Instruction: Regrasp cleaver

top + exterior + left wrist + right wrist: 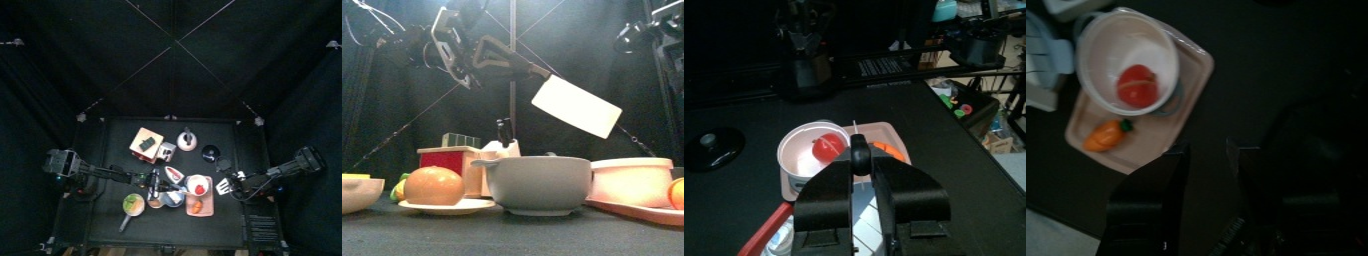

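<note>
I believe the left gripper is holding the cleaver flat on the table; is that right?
Not quite: the left gripper is holding the cleaver up in the air, well above the grey bowl, as the front view shows.

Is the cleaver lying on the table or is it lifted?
Lifted. The cleaver hangs tilted in the air above the bowls, its handle in the left gripper.

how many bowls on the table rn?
3. A grey ceramic bowl at front centre, a pale pink bowl holding a red tomato on the pink tray, and a cream bowl at the left edge. Others may be hidden.
</note>
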